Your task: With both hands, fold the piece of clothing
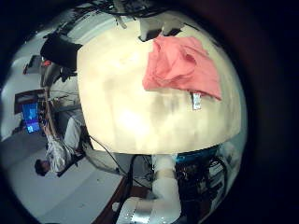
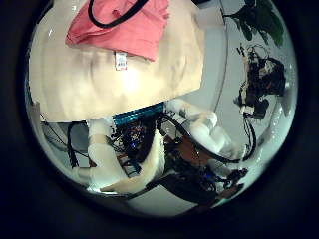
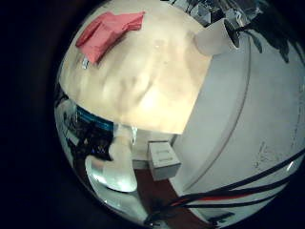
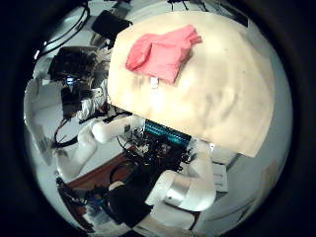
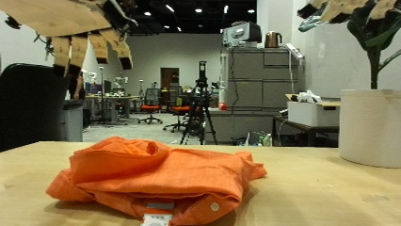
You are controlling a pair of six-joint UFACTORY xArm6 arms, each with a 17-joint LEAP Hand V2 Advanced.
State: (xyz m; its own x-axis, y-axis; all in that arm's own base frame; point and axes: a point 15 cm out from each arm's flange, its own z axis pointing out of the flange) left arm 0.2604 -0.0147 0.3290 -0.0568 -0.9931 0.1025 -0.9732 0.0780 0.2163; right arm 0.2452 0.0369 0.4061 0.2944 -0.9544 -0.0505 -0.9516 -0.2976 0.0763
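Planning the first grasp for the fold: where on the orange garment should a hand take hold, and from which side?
Probably the flatter edge by the white tag, coming down from above. The orange garment lies crumpled on the table, bunched high at its middle, so the thin, low edge looks easier to pinch. Both hands hang well above it.

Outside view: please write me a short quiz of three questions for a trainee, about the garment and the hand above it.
1. True or false: the left hand touches the orange garment.
2. What does the garment lie on? A) the wooden table B) the white pot C) the black chair
3. Fill in: the garment is not spread flat; it lies ____ in a heap.

Key: 1 false, the hand hangs above it with straight fingers; 2 A; 3 crumpled.
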